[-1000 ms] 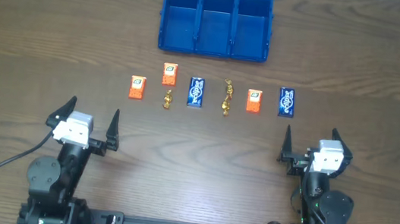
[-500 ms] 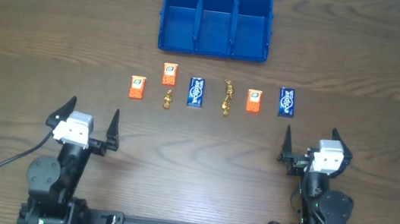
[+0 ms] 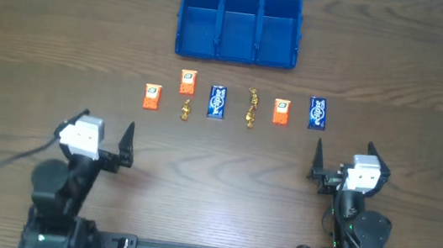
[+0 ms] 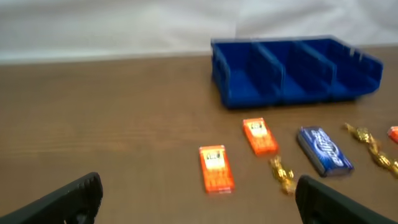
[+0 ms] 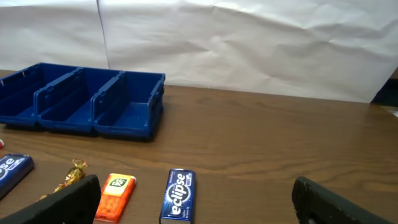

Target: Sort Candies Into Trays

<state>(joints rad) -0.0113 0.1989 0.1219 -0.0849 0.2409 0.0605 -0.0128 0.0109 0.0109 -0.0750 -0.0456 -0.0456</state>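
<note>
Ahead of both arm bases, the row of candies (image 3: 217,101) lies across the desk (image 3: 44,51), between the tools and the tray (image 3: 235,56). I read the left tool (image 3: 103,124) and the right tool (image 3: 344,149) as wide apart and empty. The end orange box (image 3: 151,97) lies forward of the left tool and slightly toward the middle, with its long axis pointing at the tray; the left arm is nearer. The end blue pack (image 3: 318,113) lies likewise before the right tool. Both end pieces have open desk on their outer sides. The tray's three compartments look empty, and it stands well apart from the row.
</note>
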